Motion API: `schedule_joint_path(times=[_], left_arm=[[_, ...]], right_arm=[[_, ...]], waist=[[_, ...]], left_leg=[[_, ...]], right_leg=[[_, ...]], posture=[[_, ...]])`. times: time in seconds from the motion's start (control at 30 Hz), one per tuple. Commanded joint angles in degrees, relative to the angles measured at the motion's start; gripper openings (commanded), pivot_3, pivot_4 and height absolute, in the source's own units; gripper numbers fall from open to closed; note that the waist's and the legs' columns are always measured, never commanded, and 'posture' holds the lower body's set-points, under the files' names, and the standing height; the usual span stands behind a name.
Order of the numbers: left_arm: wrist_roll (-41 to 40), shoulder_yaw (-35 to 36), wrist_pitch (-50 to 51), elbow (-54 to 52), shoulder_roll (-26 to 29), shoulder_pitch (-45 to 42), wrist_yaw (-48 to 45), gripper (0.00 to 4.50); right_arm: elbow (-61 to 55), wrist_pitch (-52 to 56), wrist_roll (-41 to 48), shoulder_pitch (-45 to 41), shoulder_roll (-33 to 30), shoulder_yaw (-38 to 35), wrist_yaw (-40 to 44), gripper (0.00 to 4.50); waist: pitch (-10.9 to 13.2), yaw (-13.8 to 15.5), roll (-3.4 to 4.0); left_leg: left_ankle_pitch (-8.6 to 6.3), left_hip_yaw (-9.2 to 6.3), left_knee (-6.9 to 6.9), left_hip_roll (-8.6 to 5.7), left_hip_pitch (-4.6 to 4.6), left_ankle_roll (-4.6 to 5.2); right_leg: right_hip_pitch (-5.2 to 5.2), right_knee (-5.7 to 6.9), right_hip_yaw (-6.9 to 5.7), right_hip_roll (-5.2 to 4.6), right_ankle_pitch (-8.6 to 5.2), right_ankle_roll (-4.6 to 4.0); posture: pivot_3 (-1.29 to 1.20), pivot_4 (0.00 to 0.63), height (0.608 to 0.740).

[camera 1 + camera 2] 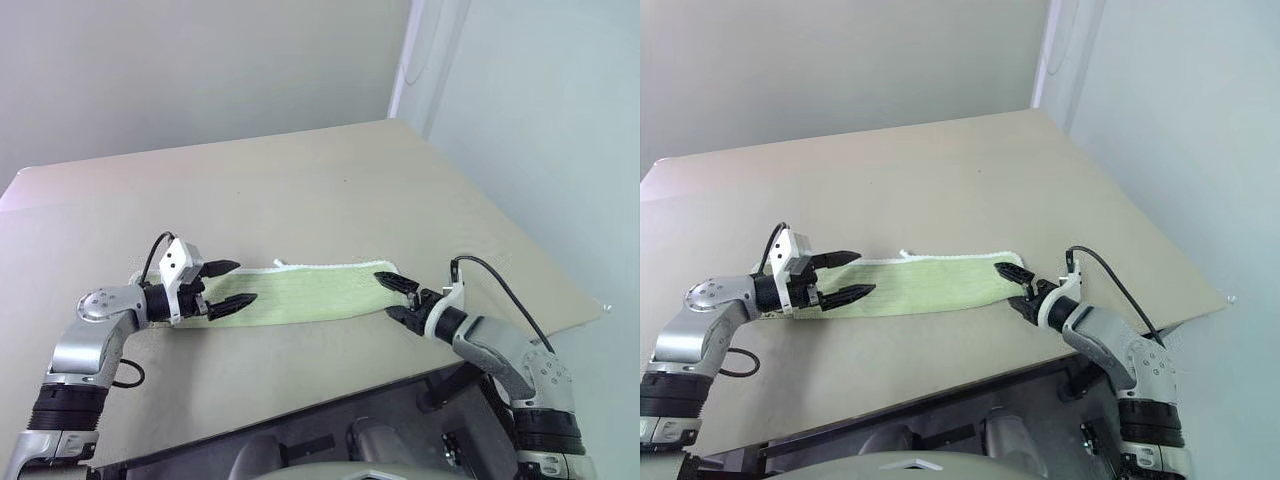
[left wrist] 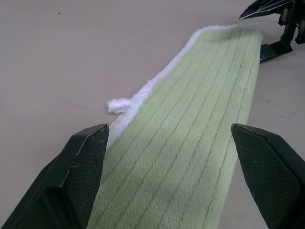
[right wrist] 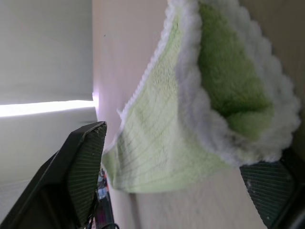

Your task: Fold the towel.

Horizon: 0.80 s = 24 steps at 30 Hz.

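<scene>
The towel [image 1: 300, 292] is pale lime-green with white edging. It lies as a long narrow strip across the near part of the tan table [image 1: 330, 190]. A small white loop [image 2: 116, 104] sticks out of its far edge. My left gripper [image 1: 245, 283] is open at the strip's left end, one finger on each side of the cloth [image 2: 190, 143]. My right gripper [image 1: 385, 294] is at the right end, jaws apart, with the towel's fluffy end [image 3: 224, 95] between its fingers. That end looks slightly raised. The right gripper's fingers [image 2: 271, 28] also show in the left wrist view.
The table's front edge [image 1: 330, 395] runs just below the towel and both arms. Its right edge [image 1: 520, 235] slants away to the far corner by the wall. A black cable [image 1: 500, 285] loops off my right wrist.
</scene>
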Motion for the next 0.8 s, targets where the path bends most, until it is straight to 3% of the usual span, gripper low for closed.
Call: schedule_joint_path(times=[0.03, 0.3, 0.43, 0.6, 0.8], left_arm=[[0.3, 0.5, -1.4, 0.0, 0.2, -1.7, 0.1, 4.35], [0.7, 1.2, -2.6, 1.4, 0.5, -2.1, 0.5, 4.35], [1.0, 1.1, -3.3, 2.1, 0.6, -2.4, 0.7, 4.35], [1.3, 0.9, -4.5, 3.9, 0.5, -3.0, 0.5, 4.35], [1.8, 0.8, -6.0, 6.4, 0.3, -4.0, 0.2, 4.35]], right_arm=[[-0.3, -1.8, -2.1, -0.6, 0.9, -1.0, -0.2, 3.02], [-2.5, -4.0, -2.8, 2.0, -1.3, -6.3, 0.7, 0.03], [-2.5, -3.9, -2.4, 2.7, -4.9, -9.8, 1.4, 0.03], [3.0, -0.6, -3.7, 0.4, -18.0, -16.7, 6.5, 0.03], [-4.9, 1.0, -20.0, -5.5, -25.5, -10.7, 20.5, 0.03]], waist=[[0.0, 0.0, 0.01], [0.0, 0.3, 0.05], [0.0, 0.6, 0.09], [0.0, 0.4, 0.26], [-0.1, -0.1, 0.40]], left_leg=[[0.00, 0.00, -0.02, 0.00, -0.03, 0.00], [-0.02, -0.08, 0.03, -0.10, -0.73, 0.03], [-0.02, -0.18, 0.18, -0.26, -0.80, 0.03], [-0.01, -0.18, 0.16, -0.30, -0.78, 0.03], [-0.01, -0.13, 0.01, -0.17, -0.71, 0.05]], right_leg=[[-0.04, 0.01, 0.00, 0.01, 0.00, 0.00], [-0.56, 0.01, -0.02, -0.01, 0.04, -0.01], [-0.50, -0.01, 0.03, -0.08, 0.03, 0.00], [-0.49, 0.00, 0.04, -0.03, 0.03, 0.00], [-0.27, 0.03, 0.10, 0.20, 0.02, -0.03]], posture=[[0.00, 0.000, 0.740], [0.00, 0.000, 0.740], [0.00, 0.000, 0.740], [0.00, 0.000, 0.740], [0.00, 0.000, 0.740]])
